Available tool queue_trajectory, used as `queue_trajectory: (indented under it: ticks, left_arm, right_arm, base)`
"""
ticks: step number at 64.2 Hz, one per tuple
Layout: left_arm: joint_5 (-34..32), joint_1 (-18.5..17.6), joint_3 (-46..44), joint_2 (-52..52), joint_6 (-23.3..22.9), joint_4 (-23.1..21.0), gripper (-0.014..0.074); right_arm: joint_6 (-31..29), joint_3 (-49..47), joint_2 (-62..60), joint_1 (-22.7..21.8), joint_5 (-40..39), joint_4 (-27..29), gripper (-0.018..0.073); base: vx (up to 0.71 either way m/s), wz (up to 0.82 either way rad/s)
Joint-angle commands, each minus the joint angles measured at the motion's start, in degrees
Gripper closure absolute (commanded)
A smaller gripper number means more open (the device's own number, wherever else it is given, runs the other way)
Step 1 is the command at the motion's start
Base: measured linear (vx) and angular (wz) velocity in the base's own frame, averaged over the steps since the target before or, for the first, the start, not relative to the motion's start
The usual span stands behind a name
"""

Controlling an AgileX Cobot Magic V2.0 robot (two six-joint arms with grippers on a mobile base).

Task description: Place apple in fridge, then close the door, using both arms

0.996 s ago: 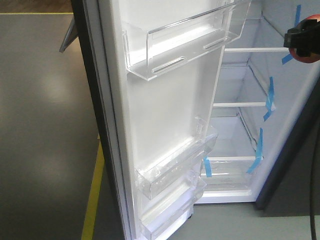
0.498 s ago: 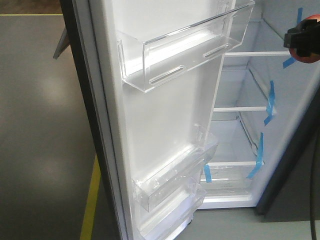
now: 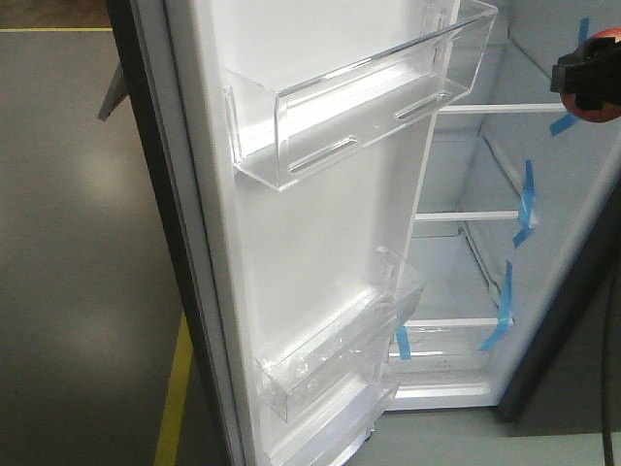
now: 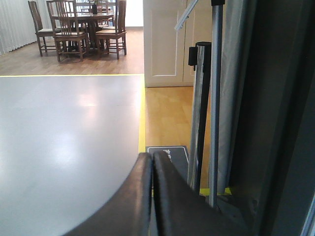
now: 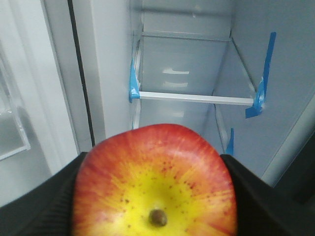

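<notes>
The fridge (image 3: 456, 262) stands open, its white cavity and clear shelves (image 3: 466, 216) filling the front view from 3 to 5 o'clock. The door (image 3: 320, 233) is swung wide at centre with its white inner face toward the camera, one clear bin (image 3: 359, 97) at 12 o'clock and more toward 6. The left pincer (image 4: 152, 162) is clenched, fingers pressed together on nothing, over grey floor (image 4: 64, 147). The right pincer (image 3: 585, 78), at 2 o'clock, grasps the apple (image 5: 155, 182), held in the air before the fridge opening and facing a shelf at 12 o'clock. Blue tape strips (image 3: 527, 199) sit at the shelf ends.
</notes>
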Motion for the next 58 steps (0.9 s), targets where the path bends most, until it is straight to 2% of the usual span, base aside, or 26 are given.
queue_trajectory:
  ticks: [1,58]
  left_arm:
    - [-4.21,-0.04,1.7,-0.82,-0.09,-0.03,0.0602]
    - [-4.21,-0.04,1.7,-0.82,-0.09,-0.03,0.0602]
  right_arm:
    - [-0.4,-1.72,-1.86,-0.19,-4.8,-0.05,0.0489]
    - [-0.4,-1.72,-1.86,-0.19,-4.8,-0.05,0.0489]
  base:
    - [0.02,0.0]
    - [0.0,0.0]
